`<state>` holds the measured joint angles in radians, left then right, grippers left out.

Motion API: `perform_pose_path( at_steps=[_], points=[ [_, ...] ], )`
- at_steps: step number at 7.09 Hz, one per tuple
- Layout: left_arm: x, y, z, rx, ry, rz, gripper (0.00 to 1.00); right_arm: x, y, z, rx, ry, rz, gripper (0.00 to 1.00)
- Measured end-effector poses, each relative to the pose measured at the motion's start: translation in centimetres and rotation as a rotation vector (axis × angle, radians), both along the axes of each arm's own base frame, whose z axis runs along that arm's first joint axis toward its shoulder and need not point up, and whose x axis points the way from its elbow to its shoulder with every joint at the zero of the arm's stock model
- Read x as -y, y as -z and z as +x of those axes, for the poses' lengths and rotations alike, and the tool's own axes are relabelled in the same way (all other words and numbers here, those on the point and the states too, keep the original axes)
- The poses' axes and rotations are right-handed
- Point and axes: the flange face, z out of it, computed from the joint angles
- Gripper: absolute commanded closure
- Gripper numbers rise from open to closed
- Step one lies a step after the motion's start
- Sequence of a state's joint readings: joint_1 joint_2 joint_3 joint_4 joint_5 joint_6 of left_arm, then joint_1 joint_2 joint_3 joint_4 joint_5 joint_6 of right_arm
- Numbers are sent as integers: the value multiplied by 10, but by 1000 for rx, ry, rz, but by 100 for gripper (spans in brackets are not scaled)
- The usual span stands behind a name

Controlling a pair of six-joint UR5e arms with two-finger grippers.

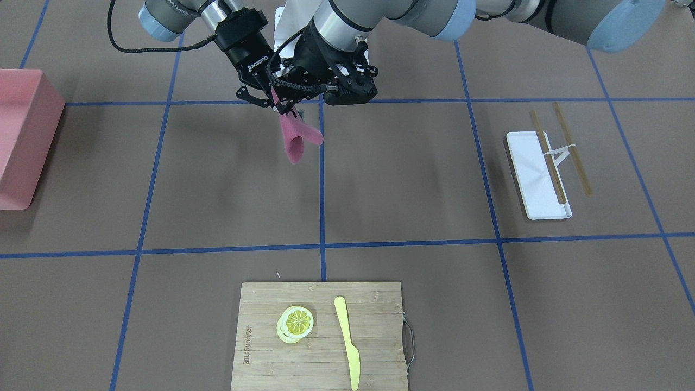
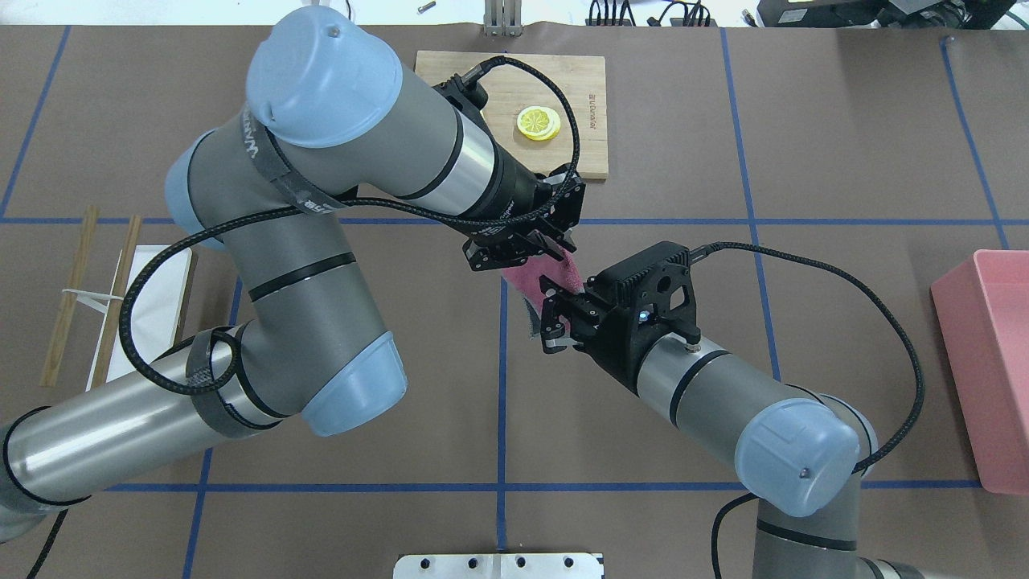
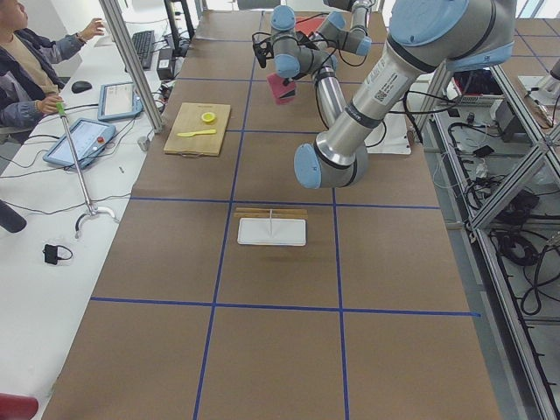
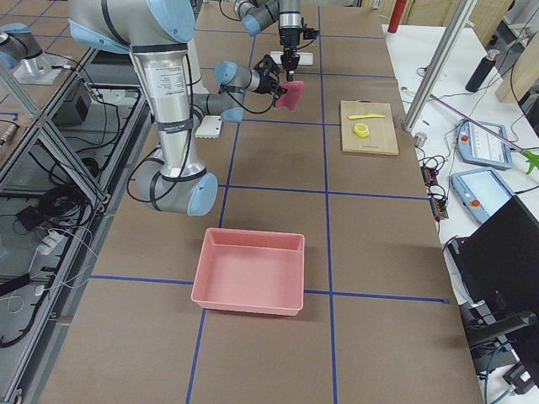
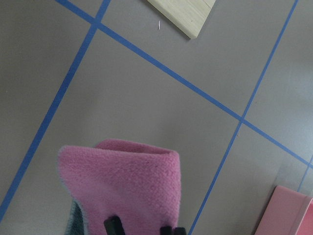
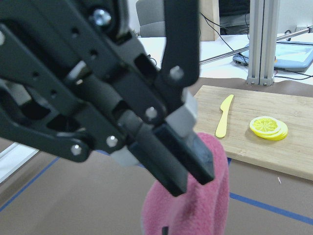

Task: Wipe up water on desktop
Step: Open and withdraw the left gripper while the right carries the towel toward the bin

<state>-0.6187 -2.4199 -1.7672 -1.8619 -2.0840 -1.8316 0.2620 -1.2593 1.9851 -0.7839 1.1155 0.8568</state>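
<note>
I see my left pincer (image 5: 142,228) clamped on the pink cloth (image 1: 296,140), which hangs clear above the brown surface (image 1: 412,174) near its middle, while my right pincer (image 2: 549,315) is closed on it too.

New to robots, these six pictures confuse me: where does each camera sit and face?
Front-facing: across the desktop, facing left arm and right arm.
Overhead: behind them, looking down; both arms.
Exterior left: desktop's left end; left arm nearest.
Exterior right: opposite end; right arm nearest.
Left wrist: down past left fingers onto pink cloth, desktop.
Right wrist: sideways at left fingers.
All share the cutting board.
</note>
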Motion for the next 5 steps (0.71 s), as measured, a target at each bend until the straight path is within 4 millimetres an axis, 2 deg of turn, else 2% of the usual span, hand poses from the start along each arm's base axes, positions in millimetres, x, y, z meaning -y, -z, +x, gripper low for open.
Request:
perform_pose_path(
  at_steps=[1, 2, 3, 5],
  points=[
    [6, 0, -17, -6, 15, 37, 6, 0, -2, 6, 12, -7, -16, 100],
    [13, -10, -37, -2, 35, 61, 4, 0, -13, 14, 25, -24, -54, 100],
    [19, -25, -57, 5, 59, 66, 4, 0, -34, 23, 19, -49, -100, 100],
    [33, -46, -84, 26, 101, 63, 3, -6, -90, 38, -38, -52, -191, 100]
  ],
)
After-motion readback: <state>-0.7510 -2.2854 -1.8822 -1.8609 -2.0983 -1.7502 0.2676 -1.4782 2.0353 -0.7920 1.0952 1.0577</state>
